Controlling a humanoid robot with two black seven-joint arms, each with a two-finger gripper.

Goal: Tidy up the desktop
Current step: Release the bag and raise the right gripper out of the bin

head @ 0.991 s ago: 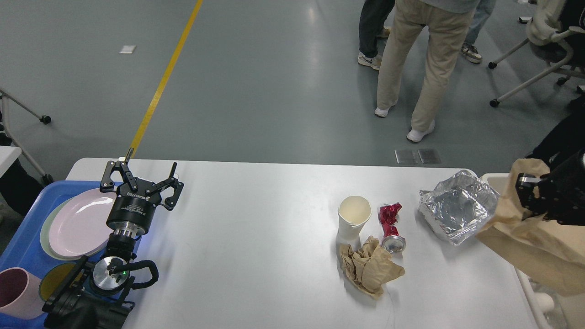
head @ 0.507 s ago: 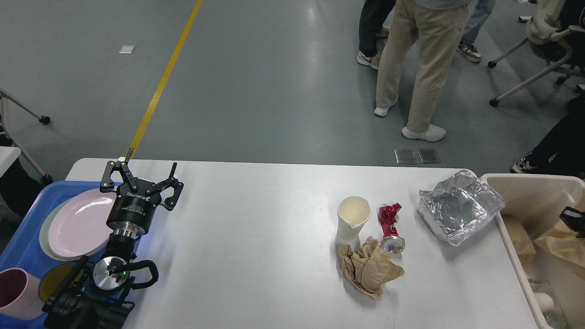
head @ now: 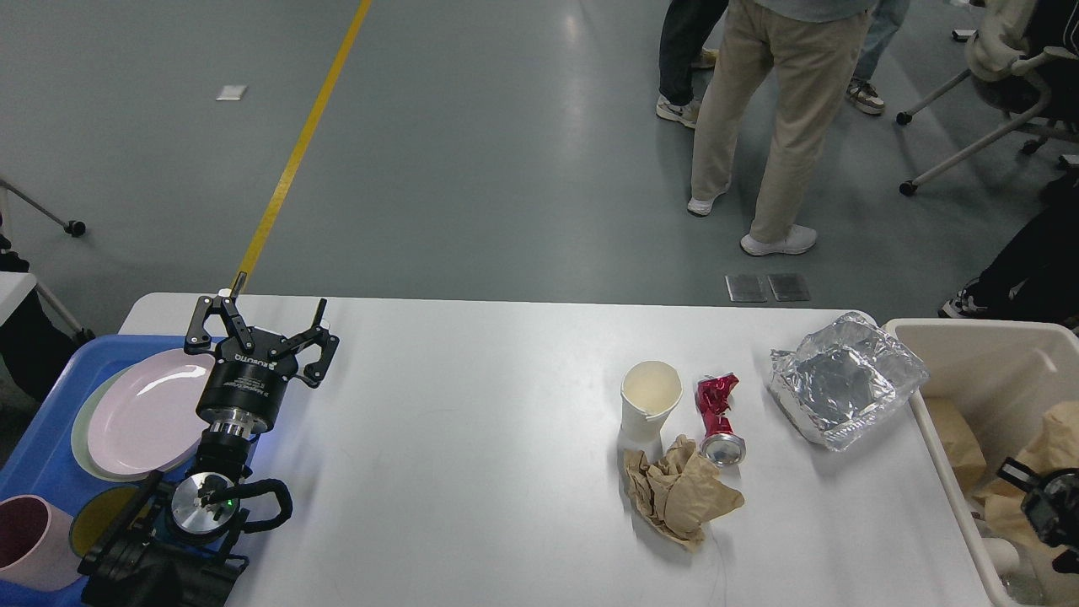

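White desktop (head: 472, 472) w/ 1 cup (head: 650, 399); grey floor (head: 506, 152).

a large white glossy rectangular desktop (head: 472, 472) carries a cream paper cup (head: 650, 399), a crushed red metal can (head: 718, 411), crumpled brown paper (head: 677, 496) and a silver foil tray (head: 845, 389). a pale pink oval plate (head: 139, 413) lies in a blue plastic tray (head: 50, 421), and a beige plastic bin (head: 969, 337) holds more brown paper.

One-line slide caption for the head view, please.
Crumpled brown paper, white paper cup, crushed red can and foil tray remain on white desktop.
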